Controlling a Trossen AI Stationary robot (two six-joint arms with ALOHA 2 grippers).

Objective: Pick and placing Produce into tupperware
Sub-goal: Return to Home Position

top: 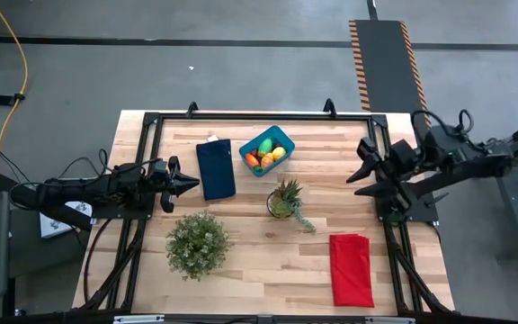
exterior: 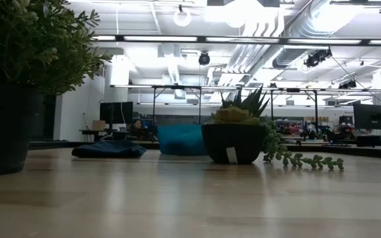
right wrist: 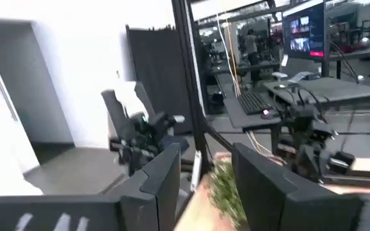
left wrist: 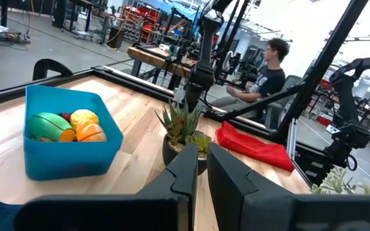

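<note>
Both arms sit at opposite edges of the surface [top: 250,270], and I see nothing held by either.

Left fingers [left wrist: 186,168]: pinched down to a thin slit, nothing between them. Right fingers [right wrist: 161,176]: spread with a clear gap, also empty.

The tupperware [top: 287,139] is ahead of the left fingers and off to one side, well apart from them, flat on the surface. From the right fingers it's far across the surface.

The produce [top: 266,155] is inside the tub. Through the left wrist I count a green oval [left wrist: 44,125], a yellow piece [left wrist: 84,117] and an orange piece [left wrist: 90,133], all piled together. There's something dark tucked in behind them that I can't identify.

- **Dark blue cloth [top: 215,168]:** lies just past the left fingertips, between them and the tub. I can't tell whether the tips overhang its edge.
- **Spiky plant [top: 284,200]:** ahead of the left fingers, beyond the cloth, roughly between the two sets of fingers.
- **Bushy plant [top: 197,243]:** near the left fingers, on the side away from the tub.
- **Red cloth [top: 351,268]:** near the right fingers, also on the side away from the tub.
- **Person [left wrist: 272,64]:** seated in the room beyond the surface.
</note>
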